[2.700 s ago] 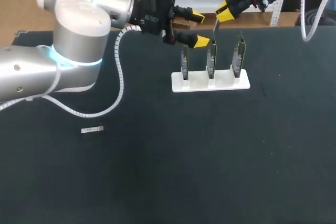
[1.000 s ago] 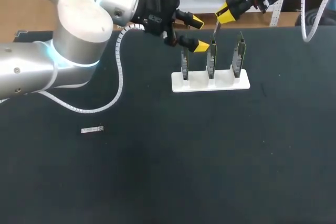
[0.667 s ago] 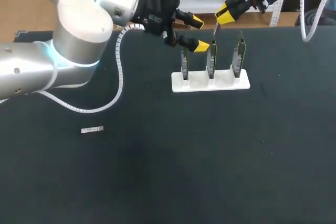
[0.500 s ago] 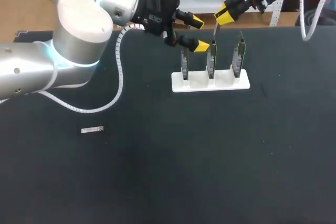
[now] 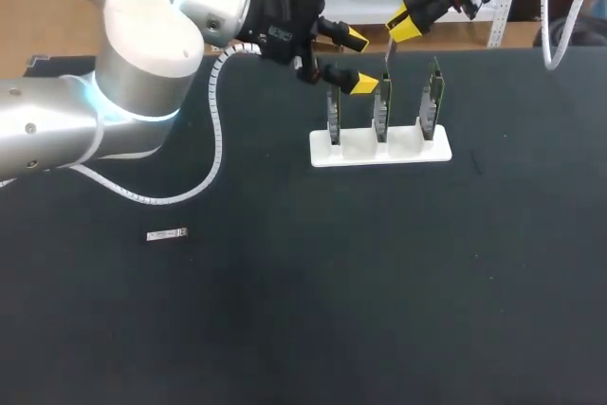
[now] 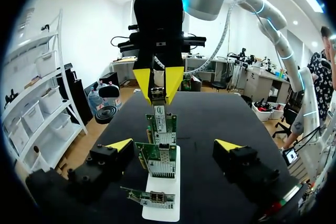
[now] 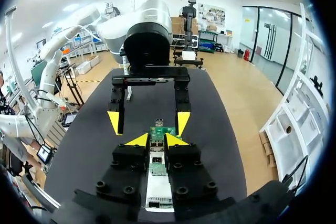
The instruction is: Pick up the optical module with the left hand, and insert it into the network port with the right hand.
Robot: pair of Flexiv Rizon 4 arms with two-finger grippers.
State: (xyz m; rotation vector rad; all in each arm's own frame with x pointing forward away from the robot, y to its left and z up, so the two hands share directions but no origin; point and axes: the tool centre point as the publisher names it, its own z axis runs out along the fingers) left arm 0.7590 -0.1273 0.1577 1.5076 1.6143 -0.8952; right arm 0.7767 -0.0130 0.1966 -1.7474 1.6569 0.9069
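Head view: a small silver piece lies on the dark worktop, well apart from both arms. The left pincer hangs released near the white stand of three upright cards. The right pincer is clenched on the optical module, which hangs under it, above the middle card.

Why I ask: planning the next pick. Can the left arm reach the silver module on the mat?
Probably yes: left gripper is open and empty; the silver module lies alone on that arm's side.
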